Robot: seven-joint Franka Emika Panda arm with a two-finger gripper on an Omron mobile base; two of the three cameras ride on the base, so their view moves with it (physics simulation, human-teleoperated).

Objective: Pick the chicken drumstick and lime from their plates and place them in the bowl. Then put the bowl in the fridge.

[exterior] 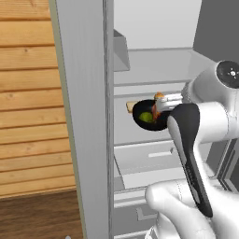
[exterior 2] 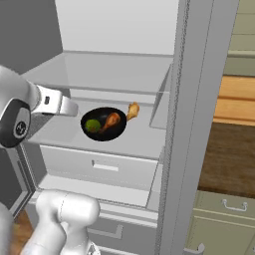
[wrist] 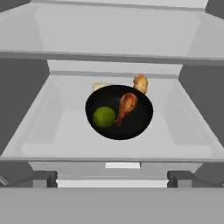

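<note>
The black bowl (wrist: 119, 112) stands on a shelf (wrist: 61, 129) inside the open fridge (exterior 2: 119, 30). In it lie the lime (wrist: 104, 117) on the left and the chicken drumstick (wrist: 126, 106) to its right, bone end toward the lime. From the base views the bowl (exterior 2: 103, 124) (exterior: 148, 115) shows the same lime (exterior 2: 92, 125) and drumstick (exterior 2: 110, 121). My gripper (wrist: 113, 178) is open and holds nothing, drawn back in front of the shelf's edge, apart from the bowl. The hand (exterior 2: 61, 105) hovers in front of the bowl. The plates are out of view.
A small orange-brown food item (wrist: 140, 83) sits just behind the bowl on the same shelf. The fridge door (exterior: 84, 116) stands open at the left, another door edge (exterior 2: 199, 99) at the right. A drawer (exterior 2: 104, 167) lies under the shelf. Wooden wall panels (exterior: 28, 93) are at far left.
</note>
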